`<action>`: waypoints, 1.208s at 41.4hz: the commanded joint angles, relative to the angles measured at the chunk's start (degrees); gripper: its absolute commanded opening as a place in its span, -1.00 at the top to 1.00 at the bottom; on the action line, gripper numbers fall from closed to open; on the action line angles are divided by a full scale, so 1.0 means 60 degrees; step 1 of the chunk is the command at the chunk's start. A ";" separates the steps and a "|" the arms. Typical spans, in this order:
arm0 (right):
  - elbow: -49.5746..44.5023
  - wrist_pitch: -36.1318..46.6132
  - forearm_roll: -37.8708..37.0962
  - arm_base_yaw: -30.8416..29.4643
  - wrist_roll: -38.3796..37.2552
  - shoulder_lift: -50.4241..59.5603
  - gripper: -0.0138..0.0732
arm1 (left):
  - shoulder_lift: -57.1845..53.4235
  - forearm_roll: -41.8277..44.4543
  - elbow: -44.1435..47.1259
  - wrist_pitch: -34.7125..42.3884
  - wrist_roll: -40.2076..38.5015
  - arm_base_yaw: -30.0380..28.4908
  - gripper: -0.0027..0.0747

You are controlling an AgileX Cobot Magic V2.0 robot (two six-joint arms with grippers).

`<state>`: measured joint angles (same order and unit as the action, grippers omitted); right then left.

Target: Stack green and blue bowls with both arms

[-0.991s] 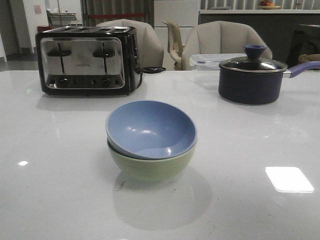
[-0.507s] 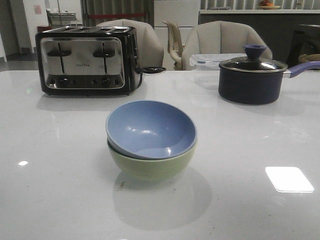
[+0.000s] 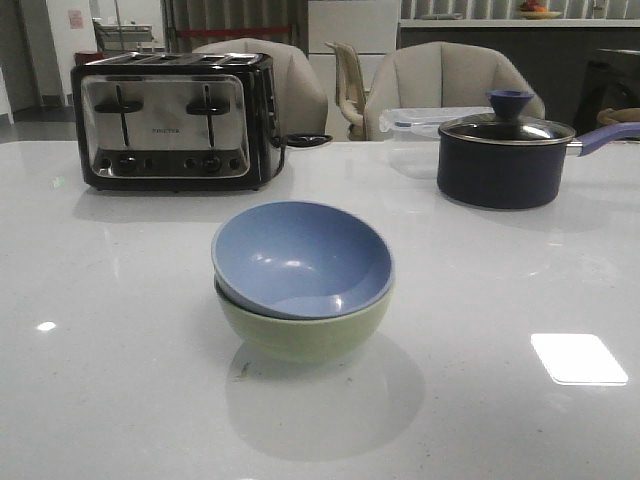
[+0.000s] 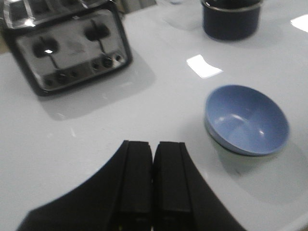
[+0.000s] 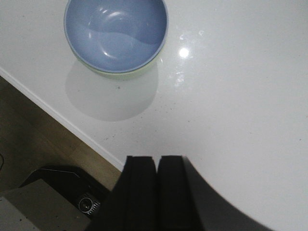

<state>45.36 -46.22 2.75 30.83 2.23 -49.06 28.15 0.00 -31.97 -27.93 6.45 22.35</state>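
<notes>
The dusty blue bowl (image 3: 300, 256) sits nested inside the pale green bowl (image 3: 305, 335) at the middle of the white table. The stack also shows in the left wrist view, blue bowl (image 4: 247, 118) over a sliver of green bowl (image 4: 217, 146), and in the right wrist view, blue bowl (image 5: 116, 33) with the green rim (image 5: 120, 73) peeking under it. My left gripper (image 4: 153, 144) is shut and empty, well apart from the bowls. My right gripper (image 5: 156, 159) is shut and empty, held back near the table's front edge. Neither arm shows in the front view.
A chrome four-slot toaster (image 3: 170, 120) stands at the back left. A dark navy saucepan (image 3: 505, 155) with a glass lid stands at the back right, a clear plastic container (image 3: 420, 122) behind it. The table's front edge (image 5: 62, 119) and the floor show in the right wrist view.
</notes>
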 commanded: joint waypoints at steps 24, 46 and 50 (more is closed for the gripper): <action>0.0265 0.0497 -0.0105 -0.0019 0.0035 0.0023 0.60 | -0.4923 -0.0540 0.5442 0.5794 0.0112 -0.2350 0.67; 0.0265 0.0509 -0.0105 -0.0019 0.0035 0.0023 0.60 | -0.4923 -0.0558 0.5425 0.5742 0.0112 -0.2833 0.67; 0.0265 0.0509 -0.0105 -0.0019 0.0035 0.0023 0.60 | -0.4923 -0.0558 0.5425 0.5742 0.0112 -0.2951 0.67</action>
<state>45.36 -46.22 2.72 30.83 2.23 -49.06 -0.32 -2.83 0.28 1.48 7.06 5.12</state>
